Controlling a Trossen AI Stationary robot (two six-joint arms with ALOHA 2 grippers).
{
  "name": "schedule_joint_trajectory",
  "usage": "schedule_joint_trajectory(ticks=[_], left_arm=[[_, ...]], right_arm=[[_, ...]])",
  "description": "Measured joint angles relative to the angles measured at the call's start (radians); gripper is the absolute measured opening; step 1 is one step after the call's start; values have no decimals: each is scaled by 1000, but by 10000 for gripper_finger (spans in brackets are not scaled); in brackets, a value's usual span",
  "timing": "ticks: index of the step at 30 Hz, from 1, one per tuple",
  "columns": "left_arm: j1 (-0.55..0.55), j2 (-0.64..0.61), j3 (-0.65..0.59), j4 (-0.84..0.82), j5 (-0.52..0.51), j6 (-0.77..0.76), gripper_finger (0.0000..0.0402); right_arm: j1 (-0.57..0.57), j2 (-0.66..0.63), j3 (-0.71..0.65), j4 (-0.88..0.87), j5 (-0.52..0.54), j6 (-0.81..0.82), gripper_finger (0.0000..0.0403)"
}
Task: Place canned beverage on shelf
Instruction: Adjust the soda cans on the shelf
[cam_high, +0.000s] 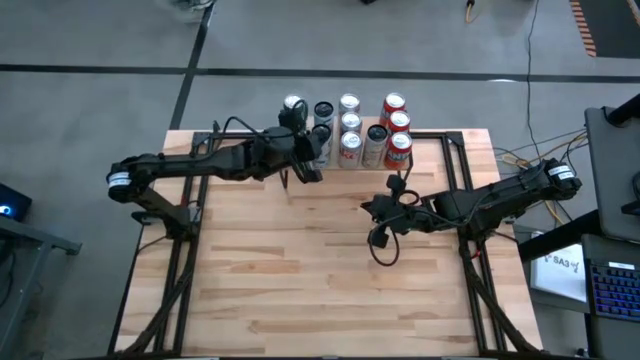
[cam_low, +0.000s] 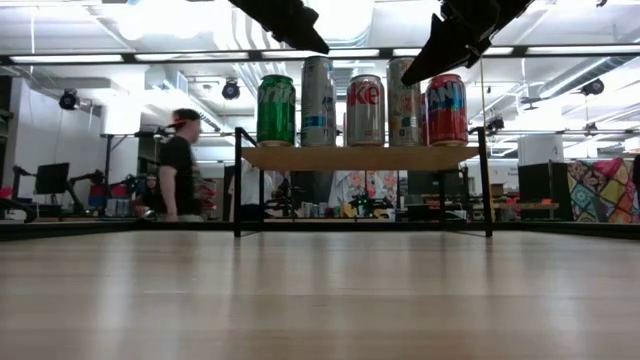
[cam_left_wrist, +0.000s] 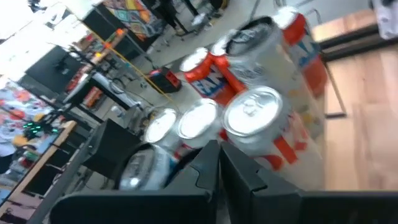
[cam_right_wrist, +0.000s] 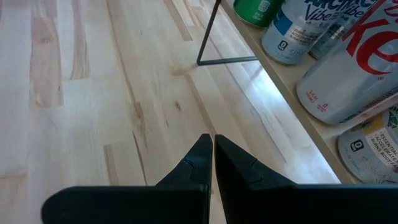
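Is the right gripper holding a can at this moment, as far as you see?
No, the right gripper is shut on nothing above the bare tabletop.

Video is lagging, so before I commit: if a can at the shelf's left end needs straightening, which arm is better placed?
Left, probably. Its shut tool is right by the cans at the shelf's left end; the right tool, also shut, hangs over the tabletop in front.

Bright overhead ceiling strips (cam_low: 330, 50); glare patch top centre. Left wrist view motion-blurred, cans (cam_left_wrist: 261, 118) smeared. Table (cam_low: 320, 300) foreground soft, lightly sheened.
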Motion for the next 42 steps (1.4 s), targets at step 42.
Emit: schedule_joint_trajectory(ticks=[42], left_arm=[[6,91,410,-646,5,-323,0]], right_arm=[[0,0,-1,1,0,-12,9]])
